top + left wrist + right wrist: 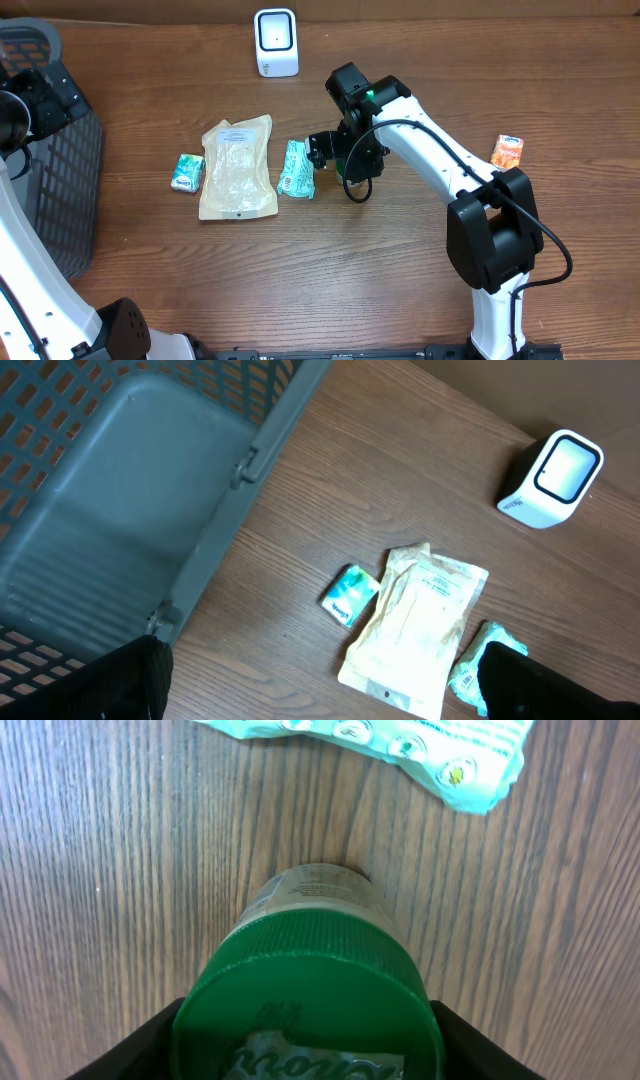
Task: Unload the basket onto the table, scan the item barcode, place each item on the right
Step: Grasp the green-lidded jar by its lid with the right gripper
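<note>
One left claw (325, 695) gapes wide and empty; the right claw (305, 1040) brackets a green-lidded jar (310, 945), grip unclear, label unreadable.

Overhead stares down at the table (330, 280). Left wrist, high up, shares the scanner (276, 42) with it. Right wrist hugs the bottle (305, 980).

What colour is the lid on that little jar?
Green. The lid shows best in the right wrist view.
</note>
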{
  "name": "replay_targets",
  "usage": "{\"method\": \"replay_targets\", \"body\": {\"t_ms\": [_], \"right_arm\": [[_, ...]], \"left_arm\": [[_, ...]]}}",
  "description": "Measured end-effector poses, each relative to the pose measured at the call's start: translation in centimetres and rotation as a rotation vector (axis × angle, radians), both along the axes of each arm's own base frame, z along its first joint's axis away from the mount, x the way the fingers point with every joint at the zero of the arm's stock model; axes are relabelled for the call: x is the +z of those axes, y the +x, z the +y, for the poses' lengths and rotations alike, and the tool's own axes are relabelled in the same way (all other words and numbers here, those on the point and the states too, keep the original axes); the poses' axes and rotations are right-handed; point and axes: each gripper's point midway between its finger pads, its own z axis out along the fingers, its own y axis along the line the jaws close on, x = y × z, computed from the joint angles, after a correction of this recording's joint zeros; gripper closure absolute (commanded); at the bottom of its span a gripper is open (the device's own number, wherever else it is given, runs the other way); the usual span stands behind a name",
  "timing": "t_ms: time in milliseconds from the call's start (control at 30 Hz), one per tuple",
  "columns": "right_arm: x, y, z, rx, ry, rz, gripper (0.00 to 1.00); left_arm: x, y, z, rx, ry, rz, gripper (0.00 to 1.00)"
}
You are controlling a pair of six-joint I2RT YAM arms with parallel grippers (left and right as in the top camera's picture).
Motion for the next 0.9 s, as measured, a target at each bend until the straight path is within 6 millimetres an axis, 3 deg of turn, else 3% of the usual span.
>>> {"method": "replay_targets", "body": {"t_ms": [233, 433, 533, 667, 767, 900], "right_arm": [[0.0, 0.2, 0.3, 0.034, 0.011, -0.011, 0.00], [0.9, 0.9, 0.8, -0.090, 0.042, -0.023, 0.00], [3.1, 2.5, 1.7, -0.244, 0.101, -0.060, 0.00], [7.4, 4.1, 2.8, -0.620, 0.216, -0.068, 0.00], [8.9, 3.0, 2.2, -0.885, 0.234, 0.000, 0.00], [8.9, 1.0, 1.2, -1.089, 0.192, 0.085, 0.00]], "left_arm": [[0.0, 0.0, 0.0, 0.000, 0.000, 0.000, 0.01], [0.0, 0.0, 0.0, 0.000, 0.000, 0.000, 0.00], [0.0, 0.0, 0.0, 0.000, 0.000, 0.000, 0.00], [0.0, 0.0, 0.0, 0.000, 0.000, 0.000, 0.01], [0.0, 0.0, 0.0, 0.000, 0.000, 0.000, 0.00], [0.0, 0.0, 0.0, 0.000, 0.000, 0.000, 0.00]]}}
